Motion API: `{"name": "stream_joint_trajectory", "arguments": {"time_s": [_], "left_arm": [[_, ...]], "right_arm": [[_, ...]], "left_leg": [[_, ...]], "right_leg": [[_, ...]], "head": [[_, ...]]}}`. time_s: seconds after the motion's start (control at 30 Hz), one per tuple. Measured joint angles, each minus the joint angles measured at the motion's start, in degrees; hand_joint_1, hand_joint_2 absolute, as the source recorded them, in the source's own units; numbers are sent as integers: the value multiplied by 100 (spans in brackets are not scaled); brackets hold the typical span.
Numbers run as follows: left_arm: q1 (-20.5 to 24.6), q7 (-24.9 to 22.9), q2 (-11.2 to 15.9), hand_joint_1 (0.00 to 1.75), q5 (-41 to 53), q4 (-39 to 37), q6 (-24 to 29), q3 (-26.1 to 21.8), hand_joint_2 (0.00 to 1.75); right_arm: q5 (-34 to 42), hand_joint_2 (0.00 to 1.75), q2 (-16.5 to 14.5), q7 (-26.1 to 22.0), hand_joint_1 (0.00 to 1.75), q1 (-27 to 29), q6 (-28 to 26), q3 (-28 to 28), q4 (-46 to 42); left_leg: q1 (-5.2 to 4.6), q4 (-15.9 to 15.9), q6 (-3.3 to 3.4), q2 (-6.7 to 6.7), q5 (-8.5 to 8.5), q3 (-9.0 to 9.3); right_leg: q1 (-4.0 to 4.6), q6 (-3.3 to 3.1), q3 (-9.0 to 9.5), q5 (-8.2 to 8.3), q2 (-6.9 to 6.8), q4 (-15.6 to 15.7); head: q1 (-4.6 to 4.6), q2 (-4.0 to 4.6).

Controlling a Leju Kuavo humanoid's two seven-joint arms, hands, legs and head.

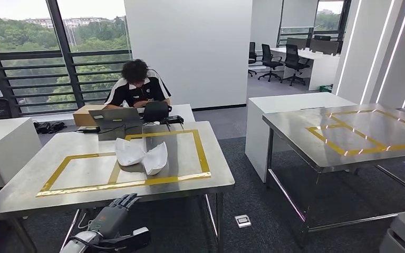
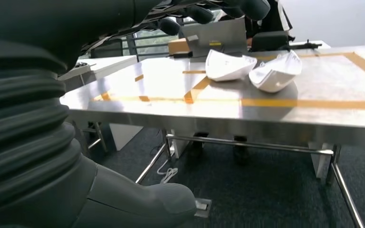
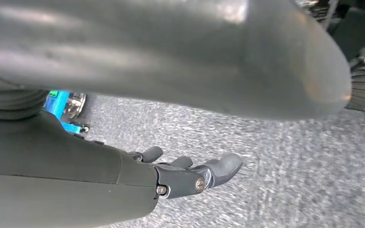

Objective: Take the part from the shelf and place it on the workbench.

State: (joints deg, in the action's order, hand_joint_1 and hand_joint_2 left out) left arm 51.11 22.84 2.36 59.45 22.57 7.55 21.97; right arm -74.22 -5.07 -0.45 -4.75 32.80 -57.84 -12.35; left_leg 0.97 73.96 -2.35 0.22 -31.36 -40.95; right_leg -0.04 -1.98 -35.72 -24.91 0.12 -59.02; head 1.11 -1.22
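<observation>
Dark grey left hand (image 1: 114,215): low in front of the near edge of the steel workbench (image 1: 31,197), fingers spread, holding nothing. Right hand (image 3: 190,173): hanging over grey carpet, fingers loosely apart, empty. Two white parts (image 1: 141,154): lying side by side, touching, on the workbench top, across the middle strip of the yellow tape outline (image 1: 200,153). Laptop (image 1: 113,117): at the workbench's far edge, a seated person (image 1: 138,87) behind it. Second steel table (image 1: 295,137): well apart to the right, also taped in yellow.
</observation>
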Motion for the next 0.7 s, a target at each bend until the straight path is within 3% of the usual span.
{"name": "stream_joint_trajectory", "arguments": {"time_s": [0.07,0.13,0.2,0.27,0.3,0.37,0.43,0.47,0.5,0.57,0.63,0.7], "left_arm": [[0,0,-3,0,1,3,1,0,175],[11,4,-10,0,0,28,9,1,175],[20,11,-16,0,0,48,19,2,175],[28,15,-25,0,0,47,21,3,175],[38,15,-32,0,1,46,21,3,175],[63,15,-52,0,1,46,21,3,175],[63,14,-60,0,-1,42,22,2,175],[52,14,-61,0,-1,39,24,3,175],[40,13,-60,0,-2,37,27,3,175],[22,11,-57,0,-5,37,42,3,175],[14,3,-39,0,-14,49,67,4,175],[9,-3,-20,0,-23,62,85,4,175]], "right_arm": [[5,0,-3,8,0,1,-1,-1,0],[15,0,-10,7,0,5,-1,-1,0],[22,0,-15,7,0,10,-1,-3,0],[28,0,-15,8,0,15,-1,-5,0],[31,0,-17,8,0,19,3,-8,0],[32,0,-21,8,0,23,37,-20,0],[32,0,-21,6,0,20,66,-38,0],[32,0,-20,5,0,19,66,-45,0],[31,0,-18,5,0,20,65,-51,0],[27,0,-15,4,0,19,64,-57,0],[16,0,-14,-1,0,6,64,-60,0],[3,0,-13,-4,0,-1,64,-61,0]], "left_leg": [[-46,-477,89,-2,207,452],[-106,-1191,175,-1,179,967],[-149,-1514,220,0,120,1138],[-145,-1569,277,16,224,1097],[-134,-1597,316,27,290,1072],[-110,-1625,370,43,432,970],[-104,-1616,382,39,565,795],[-101,-1609,371,40,627,706],[-94,-1597,355,42,688,614],[-74,-1558,307,43,800,441],[-65,-1512,233,44,890,310],[-63,-1500,150,46,964,267]], "right_leg": [[26,7,-157,123,1,-13],[44,45,-250,224,-1,-20],[33,110,-272,320,-5,-3],[13,180,-286,359,2,1],[8,213,-323,264,7,-74],[-17,266,-489,-202,14,-554],[-42,313,-670,-644,13,-1268],[-52,331,-687,-694,12,-1494],[-62,346,-613,-626,11,-1538],[-87,366,-179,-375,10,-1061],[-75,339,307,-384,20,-354],[-37,254,459,-488,36,-62]], "head": [[1,0],[1,0],[1,0],[-1,0],[1,0],[3,0],[4,0],[4,0],[4,0],[4,0],[4,0],[-2,0]]}}
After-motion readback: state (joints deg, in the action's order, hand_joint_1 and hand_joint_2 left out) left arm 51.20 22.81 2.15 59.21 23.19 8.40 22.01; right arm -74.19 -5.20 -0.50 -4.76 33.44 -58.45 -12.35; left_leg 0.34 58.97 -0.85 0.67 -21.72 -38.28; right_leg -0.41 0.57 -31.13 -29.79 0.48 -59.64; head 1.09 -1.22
